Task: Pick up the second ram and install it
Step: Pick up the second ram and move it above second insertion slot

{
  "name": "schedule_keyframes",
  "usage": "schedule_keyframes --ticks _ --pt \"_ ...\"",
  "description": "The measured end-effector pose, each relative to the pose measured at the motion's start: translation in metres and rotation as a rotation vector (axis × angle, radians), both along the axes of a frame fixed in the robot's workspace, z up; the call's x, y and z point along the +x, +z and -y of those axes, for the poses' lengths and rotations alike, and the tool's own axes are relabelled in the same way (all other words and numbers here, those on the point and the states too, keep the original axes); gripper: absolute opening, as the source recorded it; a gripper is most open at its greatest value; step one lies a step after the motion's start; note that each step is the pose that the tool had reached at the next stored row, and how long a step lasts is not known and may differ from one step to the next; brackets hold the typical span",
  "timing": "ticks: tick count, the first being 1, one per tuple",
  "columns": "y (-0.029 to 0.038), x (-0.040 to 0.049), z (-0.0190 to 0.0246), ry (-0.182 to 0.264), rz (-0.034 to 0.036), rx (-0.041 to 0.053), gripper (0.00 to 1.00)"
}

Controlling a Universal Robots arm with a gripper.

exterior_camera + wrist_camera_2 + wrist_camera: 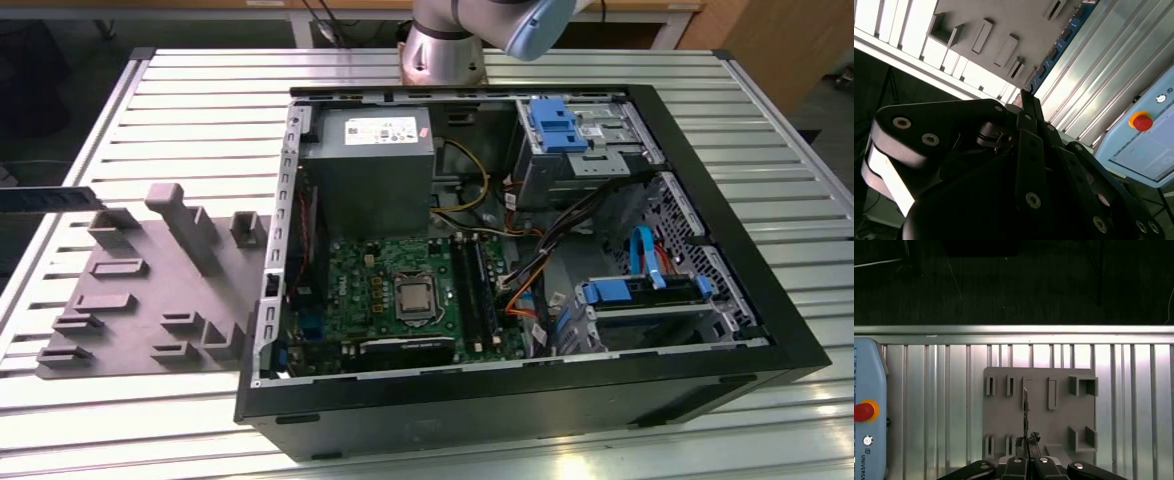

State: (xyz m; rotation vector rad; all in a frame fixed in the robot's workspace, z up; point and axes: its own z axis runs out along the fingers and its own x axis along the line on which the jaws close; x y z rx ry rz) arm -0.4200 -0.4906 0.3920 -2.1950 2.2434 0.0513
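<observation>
The second ram [54,197], a narrow dark-blue stick, hangs level in the air at the exterior view's far left, above the back corner of the grey holder tray [147,290]. In the first wrist view it shows edge-on as a thin dark strip [1025,407] running out from my gripper [1027,442] over the tray [1004,415]. My gripper [1026,97] is shut on one end of the stick. The blue board with its black chips [1061,40] reaches away from the fingertips.
The open computer case [534,400] lies on the slatted metal table [200,110] at the exterior view's right of the tray. Inside are the grey power-supply box [367,170] and black memory slots [474,290]. A pendant with a red button [864,411] lies near the table edge.
</observation>
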Motion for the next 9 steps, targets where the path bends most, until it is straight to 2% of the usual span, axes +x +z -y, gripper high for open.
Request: schedule_keyframes --ticks 9 --pt "0.0108 0.0 -0.0012 0.0 -0.0001 -0.0001 0.11"
